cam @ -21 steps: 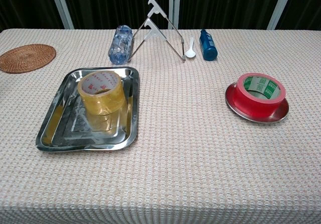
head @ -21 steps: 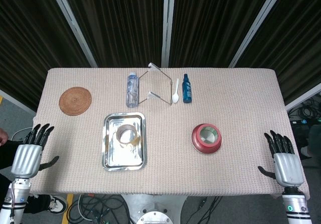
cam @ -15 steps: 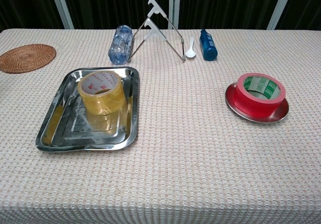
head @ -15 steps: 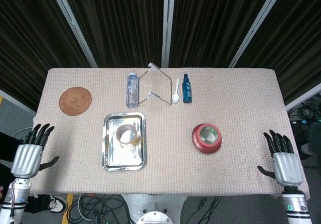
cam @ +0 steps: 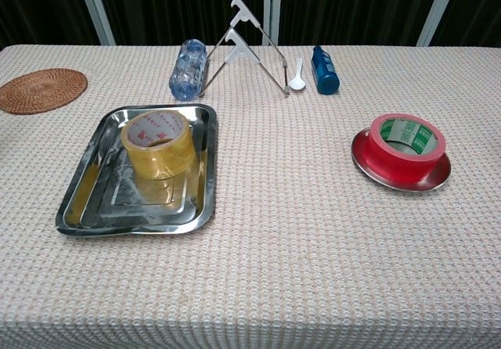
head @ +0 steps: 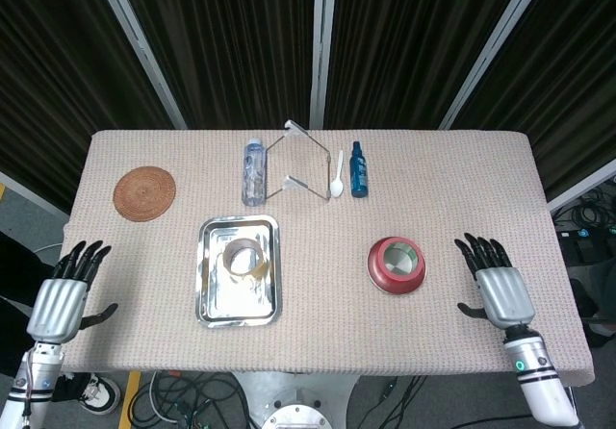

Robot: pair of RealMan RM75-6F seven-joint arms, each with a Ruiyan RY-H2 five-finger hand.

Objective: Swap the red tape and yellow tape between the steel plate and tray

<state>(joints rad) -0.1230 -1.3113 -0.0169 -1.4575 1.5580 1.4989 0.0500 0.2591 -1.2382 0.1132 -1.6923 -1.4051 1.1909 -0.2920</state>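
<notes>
Both hands open with spread fingers, holding nothing; the tapes lie in their containers.

The left hand point(head: 60, 299) is beside the table's near left edge, and the right hand point(head: 500, 290) is over the near right part, close to the steel plate point(cam: 366, 167). The red tape point(cam: 406, 146) lies on this plate. The yellow tape point(cam: 156, 143) lies flat in the tray point(cam: 86, 208). Farther away are a water bottle point(cam: 188, 69) and a blue bottle point(cam: 324, 70).

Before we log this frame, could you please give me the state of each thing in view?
yellow tape: lying flat in the tray
red tape: lying flat on the steel plate
water bottle: on its side
blue bottle: lying down
left hand: open, empty
right hand: open, empty
</notes>
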